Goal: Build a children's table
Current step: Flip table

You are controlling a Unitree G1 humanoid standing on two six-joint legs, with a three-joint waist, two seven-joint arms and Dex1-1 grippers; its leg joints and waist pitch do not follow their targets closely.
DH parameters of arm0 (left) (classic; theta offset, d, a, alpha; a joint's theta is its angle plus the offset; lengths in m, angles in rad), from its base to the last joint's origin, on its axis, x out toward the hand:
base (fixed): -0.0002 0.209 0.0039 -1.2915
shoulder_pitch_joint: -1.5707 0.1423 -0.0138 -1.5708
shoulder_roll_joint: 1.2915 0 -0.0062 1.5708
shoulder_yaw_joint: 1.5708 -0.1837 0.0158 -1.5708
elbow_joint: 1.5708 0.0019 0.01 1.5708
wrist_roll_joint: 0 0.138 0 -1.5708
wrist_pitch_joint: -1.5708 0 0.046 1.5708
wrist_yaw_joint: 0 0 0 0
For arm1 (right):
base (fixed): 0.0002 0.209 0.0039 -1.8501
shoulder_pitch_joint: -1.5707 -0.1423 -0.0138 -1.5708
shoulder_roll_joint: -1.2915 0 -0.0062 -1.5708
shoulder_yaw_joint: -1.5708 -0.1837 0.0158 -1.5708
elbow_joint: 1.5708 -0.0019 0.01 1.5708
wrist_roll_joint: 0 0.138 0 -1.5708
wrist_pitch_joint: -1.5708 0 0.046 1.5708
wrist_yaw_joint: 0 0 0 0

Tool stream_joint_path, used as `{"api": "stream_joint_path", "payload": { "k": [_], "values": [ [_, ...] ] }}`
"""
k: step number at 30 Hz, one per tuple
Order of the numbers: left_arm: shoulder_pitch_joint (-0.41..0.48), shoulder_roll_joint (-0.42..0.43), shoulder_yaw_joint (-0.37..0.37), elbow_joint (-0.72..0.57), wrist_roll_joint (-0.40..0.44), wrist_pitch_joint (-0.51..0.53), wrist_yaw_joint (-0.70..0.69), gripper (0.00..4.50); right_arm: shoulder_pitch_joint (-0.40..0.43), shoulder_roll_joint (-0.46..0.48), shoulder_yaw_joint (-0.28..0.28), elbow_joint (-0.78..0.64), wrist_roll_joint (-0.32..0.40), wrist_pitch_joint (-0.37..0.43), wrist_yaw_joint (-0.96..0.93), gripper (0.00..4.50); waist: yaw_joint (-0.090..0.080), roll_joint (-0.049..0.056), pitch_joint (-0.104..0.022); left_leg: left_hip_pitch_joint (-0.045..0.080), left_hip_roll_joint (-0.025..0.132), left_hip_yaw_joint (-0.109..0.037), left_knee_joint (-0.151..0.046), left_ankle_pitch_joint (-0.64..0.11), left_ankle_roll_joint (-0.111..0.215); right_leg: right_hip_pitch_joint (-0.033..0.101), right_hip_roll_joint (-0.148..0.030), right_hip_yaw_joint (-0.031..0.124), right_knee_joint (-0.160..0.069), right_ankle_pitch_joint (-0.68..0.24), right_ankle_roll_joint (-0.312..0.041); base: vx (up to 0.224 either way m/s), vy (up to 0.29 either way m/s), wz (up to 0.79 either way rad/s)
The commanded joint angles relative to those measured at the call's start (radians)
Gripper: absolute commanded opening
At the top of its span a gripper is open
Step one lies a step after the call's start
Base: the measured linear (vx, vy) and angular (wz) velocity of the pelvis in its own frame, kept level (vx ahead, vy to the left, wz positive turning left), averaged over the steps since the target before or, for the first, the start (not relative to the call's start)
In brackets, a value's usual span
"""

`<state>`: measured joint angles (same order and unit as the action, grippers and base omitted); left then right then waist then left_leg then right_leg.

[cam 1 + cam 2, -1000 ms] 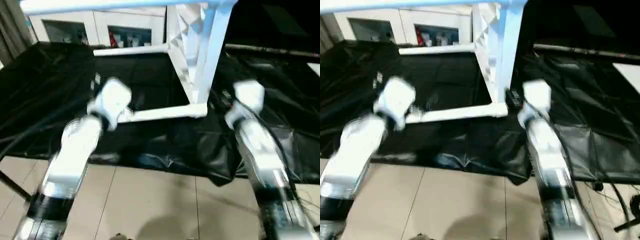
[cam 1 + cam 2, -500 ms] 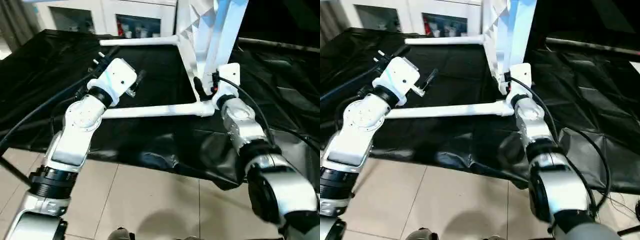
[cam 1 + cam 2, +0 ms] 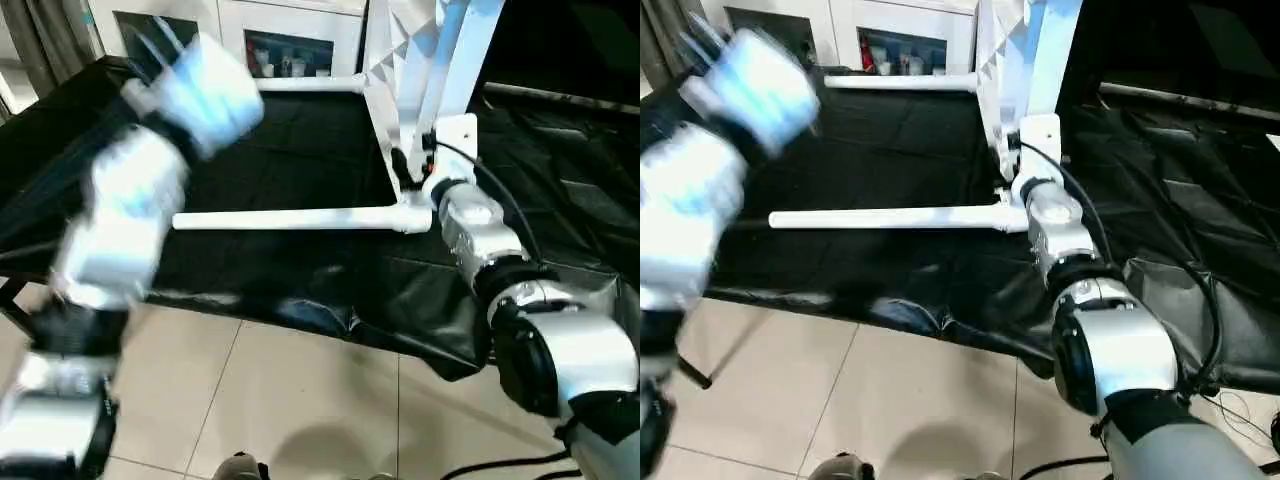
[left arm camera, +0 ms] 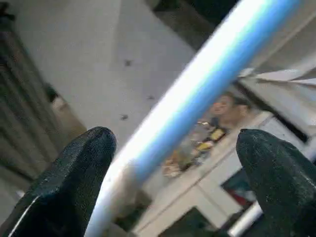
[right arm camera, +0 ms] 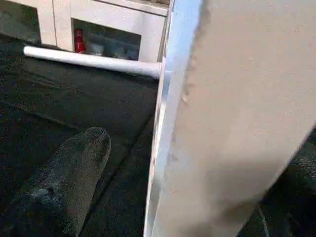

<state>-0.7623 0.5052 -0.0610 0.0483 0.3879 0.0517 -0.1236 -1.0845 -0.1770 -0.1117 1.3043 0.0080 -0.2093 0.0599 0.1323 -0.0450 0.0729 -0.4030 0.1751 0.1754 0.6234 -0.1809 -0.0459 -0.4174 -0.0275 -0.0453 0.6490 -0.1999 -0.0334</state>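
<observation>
The tabletop (image 3: 430, 60) stands on edge at the upper centre of the head views, on the black cloth-covered work table (image 3: 280, 160). Two legs are plugged into it and lie level: one leg (image 3: 290, 218) runs left across the middle of the frame, a second leg (image 3: 305, 85) runs left near the top.

The right gripper (image 3: 412, 172) sits at the lower corner of the tabletop, where the near leg joins its socket. In the right wrist view, one black finger (image 5: 64, 182) shows beside the tabletop's edge (image 5: 232, 113) (the other finger is hidden behind the panel). The jaws stand wide, released, with the panel edge close against them; whether they touch it cannot be told.

The left gripper (image 4: 175, 177) is raised at the upper left of the head views, blurred. In its wrist view, both fingers (image 4: 74, 173) are spread wide, released, and a white leg (image 4: 197, 94) crosses diagonally beyond the gap between them.

White cabinets (image 3: 260, 40) stand behind the work table. A tiled floor (image 3: 300, 400) fills the lower frame.
</observation>
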Motion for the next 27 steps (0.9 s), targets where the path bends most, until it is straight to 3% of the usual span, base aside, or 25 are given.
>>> {"api": "stream_joint_path", "payload": {
  "k": [1,2,3,4,7,10,14,21,22,23,26,27],
  "values": [
    [-0.023,0.015,0.005,0.022,0.021,-0.019,0.014,4.5,-0.018,-0.012,-0.01,0.012,-0.008,-0.012,-0.01,4.45,0.01,-0.001,-0.084,0.025,0.054,-0.02,-0.068,-0.101,0.004,0.049,-0.118,0.049,-0.056,-0.067,-0.183,0.0,0.0,0.0],
    [-0.037,0.029,-0.004,0.033,0.035,-0.037,0.014,4.5,-0.02,-0.013,-0.008,0.015,-0.013,-0.012,-0.013,4.45,0.011,-0.006,-0.085,0.026,0.055,-0.019,-0.068,-0.097,0.003,0.049,-0.118,0.049,-0.055,-0.058,-0.183,0.0,0.0,0.0],
    [-0.044,0.038,-0.01,0.037,0.046,-0.049,0.013,4.5,-0.021,-0.013,-0.007,0.018,-0.016,-0.014,-0.015,4.18,0.014,-0.002,-0.085,0.028,0.057,-0.02,-0.068,-0.09,-0.002,0.048,-0.117,0.049,-0.052,-0.04,-0.185,0.0,0.0,0.0],
    [-0.056,0.051,-0.019,0.054,0.068,-0.061,0.023,4.5,-0.023,-0.016,-0.004,0.022,-0.022,-0.015,-0.02,4.1,0.013,-0.013,-0.084,0.028,0.057,-0.019,-0.068,-0.085,0.001,0.047,-0.115,0.048,-0.053,-0.031,-0.184,0.0,0.0,0.0],
    [-0.096,0.1,-0.065,0.13,0.152,-0.1,0.049,4.5,-0.028,-0.025,0.0,0.032,-0.032,-0.013,-0.036,3.92,0.016,-0.014,-0.083,0.03,0.057,-0.02,-0.07,-0.084,-0.01,0.046,-0.115,0.048,-0.048,-0.014,-0.18,0.0,0.0,0.0],
    [-0.137,0.133,-0.097,0.201,0.213,-0.128,0.077,4.5,-0.036,-0.032,-0.007,0.038,-0.036,-0.007,-0.048,3.63,0.017,-0.024,-0.08,0.032,0.056,-0.019,-0.072,-0.11,-0.023,0.046,-0.117,0.049,-0.054,-0.038,-0.176,0.0,0.0,0.0],
    [-0.194,0.161,-0.143,0.304,0.27,-0.152,0.074,4.5,-0.047,-0.044,-0.015,0.041,-0.036,-0.001,-0.054,3.25,0.02,-0.024,-0.081,0.031,0.056,-0.021,-0.071,-0.102,-0.035,0.048,-0.12,0.05,-0.05,-0.032,-0.175,0.0,0.0,0.0],
    [-0.273,0.164,-0.179,0.448,0.302,-0.211,0.091,4.5,-0.053,-0.048,-0.032,0.042,-0.028,-0.005,-0.051,2.72,0.023,-0.023,-0.083,0.031,0.056,-0.021,-0.069,-0.087,-0.036,0.05,-0.121,0.05,-0.046,0.01,-0.187,0.0,0.0,0.0],
    [-0.29,0.161,-0.185,0.475,0.306,-0.22,0.095,4.5,-0.054,-0.049,-0.033,0.042,-0.028,-0.006,-0.05,2.59,0.024,-0.017,-0.083,0.031,0.056,-0.022,-0.07,-0.089,-0.038,0.049,-0.121,0.049,-0.046,0.011,-0.188,0.0,0.0,0.0],
    [-0.305,0.158,-0.189,0.494,0.31,-0.224,0.1,4.5,-0.054,-0.049,-0.035,0.042,-0.026,-0.007,-0.049,2.46,0.024,-0.02,-0.084,0.032,0.056,-0.022,-0.07,-0.092,-0.038,0.051,-0.121,0.049,-0.047,0.015,-0.188,0.0,0.0,0.0],
    [-0.339,0.141,-0.185,0.533,0.304,-0.222,0.12,4.5,-0.056,-0.05,-0.037,0.042,-0.026,-0.01,-0.046,2.34,0.023,-0.013,-0.083,0.032,0.058,-0.023,-0.07,-0.103,-0.046,0.05,-0.123,0.05,-0.046,0.021,-0.196,0.0,0.0,0.0],
    [-0.347,0.136,-0.18,0.542,0.302,-0.22,0.13,4.32,-0.056,-0.051,-0.038,0.042,-0.027,-0.01,-0.045,2.24,0.024,-0.016,-0.083,0.032,0.059,-0.024,-0.071,-0.108,-0.05,0.052,-0.123,0.05,-0.046,0.022,-0.197,0.0,0.0,0.0]
  ]
}}
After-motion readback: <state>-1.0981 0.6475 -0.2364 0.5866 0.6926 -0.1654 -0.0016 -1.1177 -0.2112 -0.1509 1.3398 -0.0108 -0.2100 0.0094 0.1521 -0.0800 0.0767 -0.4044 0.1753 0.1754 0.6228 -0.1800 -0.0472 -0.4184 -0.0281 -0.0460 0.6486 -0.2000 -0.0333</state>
